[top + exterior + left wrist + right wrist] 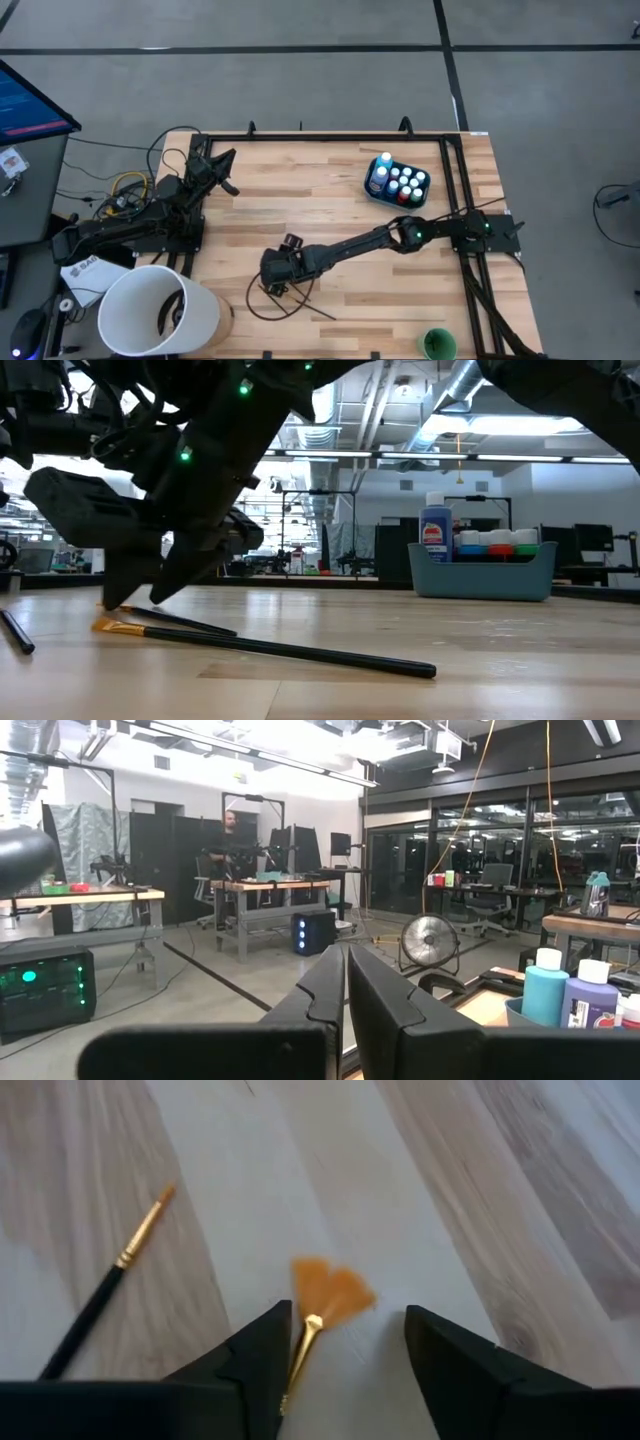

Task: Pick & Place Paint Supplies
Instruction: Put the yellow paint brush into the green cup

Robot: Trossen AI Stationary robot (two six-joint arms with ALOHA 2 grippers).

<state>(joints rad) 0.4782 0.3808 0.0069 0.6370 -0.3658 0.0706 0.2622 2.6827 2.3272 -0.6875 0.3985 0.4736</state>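
My right gripper (347,1315) is open, low over the table's near middle (272,280), pointing steeply down. A fan brush with orange bristles (328,1292) and a long dark handle (300,652) lies flat on the wood between its fingers. A thin round brush (110,1280) lies flat beside it. A third brush (185,623) also lies on the table. The white-capped paint bottles (405,182) stand in the teal tub (480,578) at the far right. My left gripper (346,995) is shut and parked at the far left (225,162). My right gripper comes down slanting from the table's right side, with one finger on each side of the fan brush's metal ferrule (310,1325). The handle runs close by one finger (262,1350). I cannot tell whether that finger touches it. The brush lies flat on the table.
A big white bucket (160,310) stands at the near left corner. A small green cup (437,345) sits at the near right edge. A black cable loops from my right arm above the wood near the brushes. Bare wood lies between the brushes and the tub.
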